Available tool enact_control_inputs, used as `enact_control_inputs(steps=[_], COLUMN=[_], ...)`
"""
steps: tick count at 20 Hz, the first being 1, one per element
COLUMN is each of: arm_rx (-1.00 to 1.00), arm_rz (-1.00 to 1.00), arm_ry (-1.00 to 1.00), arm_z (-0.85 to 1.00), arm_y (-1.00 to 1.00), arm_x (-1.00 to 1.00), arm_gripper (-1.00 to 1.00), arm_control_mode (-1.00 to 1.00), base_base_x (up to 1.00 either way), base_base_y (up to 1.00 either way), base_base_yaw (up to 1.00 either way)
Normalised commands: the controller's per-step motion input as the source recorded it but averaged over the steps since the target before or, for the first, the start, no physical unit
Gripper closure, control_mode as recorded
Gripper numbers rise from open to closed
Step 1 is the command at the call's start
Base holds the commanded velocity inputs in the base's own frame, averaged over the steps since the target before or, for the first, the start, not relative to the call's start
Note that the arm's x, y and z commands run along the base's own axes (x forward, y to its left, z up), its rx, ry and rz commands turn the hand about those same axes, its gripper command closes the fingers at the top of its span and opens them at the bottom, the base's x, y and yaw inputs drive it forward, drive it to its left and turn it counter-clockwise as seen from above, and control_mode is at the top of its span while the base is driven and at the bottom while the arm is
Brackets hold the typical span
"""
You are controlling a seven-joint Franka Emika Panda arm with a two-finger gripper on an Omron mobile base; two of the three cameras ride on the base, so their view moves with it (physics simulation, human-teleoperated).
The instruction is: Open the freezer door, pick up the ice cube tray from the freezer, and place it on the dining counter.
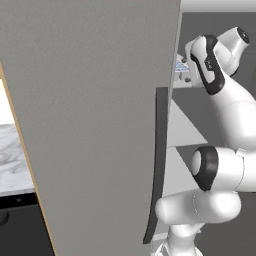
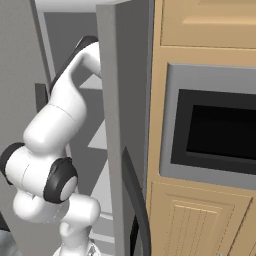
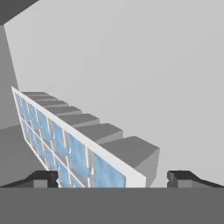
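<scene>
Inside the freezer [image 1: 200,107] — gripper [image 3: 114,178] wide over ice cube tray [image 3: 65,142]

The freezer door [image 1: 95,125] stands swung wide open, a tall flat grey panel with its long dark curved handle [image 1: 157,165] running down its edge. Behind it the freezer [image 1: 200,120] shows dark grey inner walls and lighter grey flat shelves. The ice cube tray [image 3: 72,148] lies flat on an upper shelf [image 3: 153,87]: two rows of pale blue cells in a light grey rim, its grey cell undersides showing along one side. A corner of the tray shows past the door's edge in the left base view.
</scene>
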Motion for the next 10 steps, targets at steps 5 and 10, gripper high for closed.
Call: enact_control_inputs(steps=[5, 10], arm_rx=[0.00, 0.00], arm_rz=[0.00, 0.00], arm_ry=[0.00, 0.00], arm_z=[-0.22, -0.21], arm_y=[0.01, 0.01], arm_x=[0.15, 0.03], arm_gripper=[-1.00, 1.00], arm_control_mode=[-1.00, -1.00], base_base_x=[0.00, 0.00], base_base_y=[0.00, 0.00], base_base_yaw=[0.00, 0.00])
